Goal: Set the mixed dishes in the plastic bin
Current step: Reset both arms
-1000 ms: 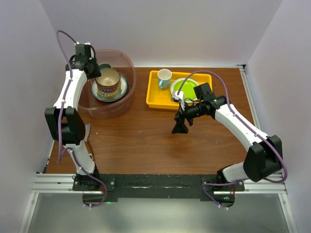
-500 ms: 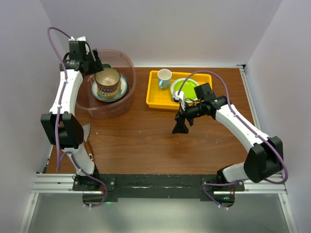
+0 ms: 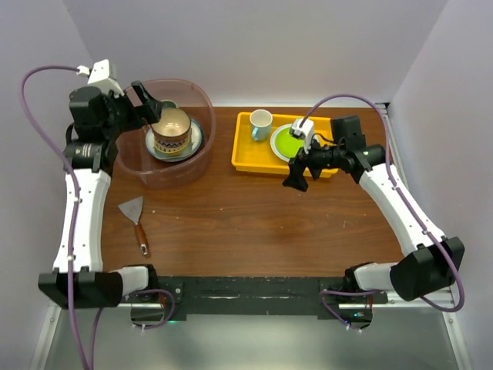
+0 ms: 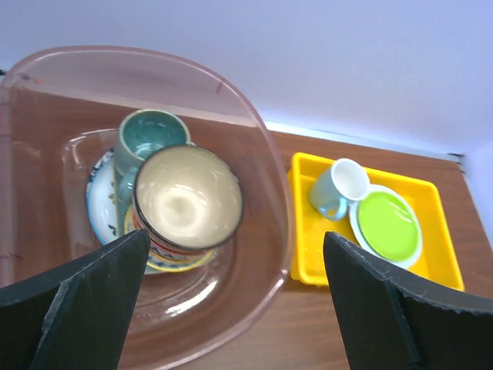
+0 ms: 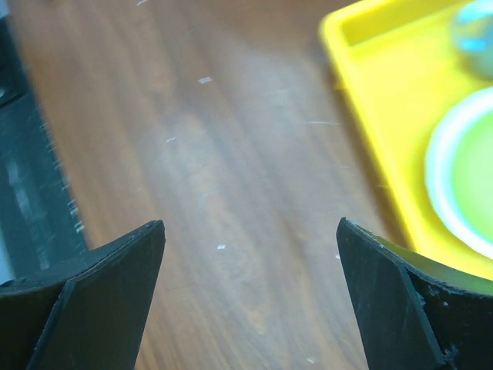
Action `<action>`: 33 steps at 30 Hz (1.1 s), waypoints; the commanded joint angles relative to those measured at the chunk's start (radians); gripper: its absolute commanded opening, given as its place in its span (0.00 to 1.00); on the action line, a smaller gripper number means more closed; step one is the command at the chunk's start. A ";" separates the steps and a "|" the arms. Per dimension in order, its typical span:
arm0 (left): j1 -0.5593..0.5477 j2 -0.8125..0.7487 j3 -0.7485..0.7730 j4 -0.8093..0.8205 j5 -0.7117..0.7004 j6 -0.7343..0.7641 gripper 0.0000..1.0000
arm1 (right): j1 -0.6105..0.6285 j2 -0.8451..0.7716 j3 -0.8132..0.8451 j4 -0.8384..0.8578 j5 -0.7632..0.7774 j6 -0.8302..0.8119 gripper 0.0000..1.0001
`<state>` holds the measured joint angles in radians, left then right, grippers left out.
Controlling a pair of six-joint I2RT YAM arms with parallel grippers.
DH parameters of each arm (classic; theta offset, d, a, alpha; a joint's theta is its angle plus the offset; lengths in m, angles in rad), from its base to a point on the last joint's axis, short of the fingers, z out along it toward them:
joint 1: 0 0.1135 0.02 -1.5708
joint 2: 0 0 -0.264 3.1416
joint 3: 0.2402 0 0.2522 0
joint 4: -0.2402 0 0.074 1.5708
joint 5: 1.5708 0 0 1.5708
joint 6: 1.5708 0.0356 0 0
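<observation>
The plastic bin (image 3: 202, 100) stands at the back left, translucent and pinkish. Inside it a patterned bowl (image 3: 171, 129) rests on a blue-rimmed plate (image 3: 196, 140), with a teal mug (image 3: 166, 105) behind. My left gripper (image 3: 148, 105) hangs open and empty above the bin's left rim. Its wrist view looks down on the bowl (image 4: 187, 199), mug (image 4: 150, 137), plate (image 4: 98, 204) and bin rim (image 4: 271, 162), all beyond the spread left gripper (image 4: 236, 235). My right gripper (image 3: 295, 178) is open and empty by the yellow tray's front edge; under the right gripper (image 5: 250, 223) is bare wood.
A yellow tray (image 3: 242, 154) at the back centre holds a small white cup (image 3: 260, 123) and a lime-green plate (image 3: 290, 142). A scraper with a wooden handle (image 3: 135, 221) lies on the table's left. The tray (image 5: 370, 69) and plate (image 5: 462, 177) edge the right wrist view.
My left gripper has opened, risen and drawn back left from the bowl in the bin. My right gripper has shifted right and back to the yellow tray's front edge. The scraper now shows.
</observation>
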<state>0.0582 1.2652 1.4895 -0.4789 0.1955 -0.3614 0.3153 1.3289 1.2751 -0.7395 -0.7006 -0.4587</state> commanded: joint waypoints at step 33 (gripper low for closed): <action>0.003 -0.567 -0.295 -0.053 0.073 -0.001 1.00 | -0.093 -0.161 0.227 0.157 0.699 0.451 0.98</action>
<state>0.0586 0.7063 1.1866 -0.5388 0.2802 -0.3820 0.2268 1.2030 1.4734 -0.6193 -0.0444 -0.0399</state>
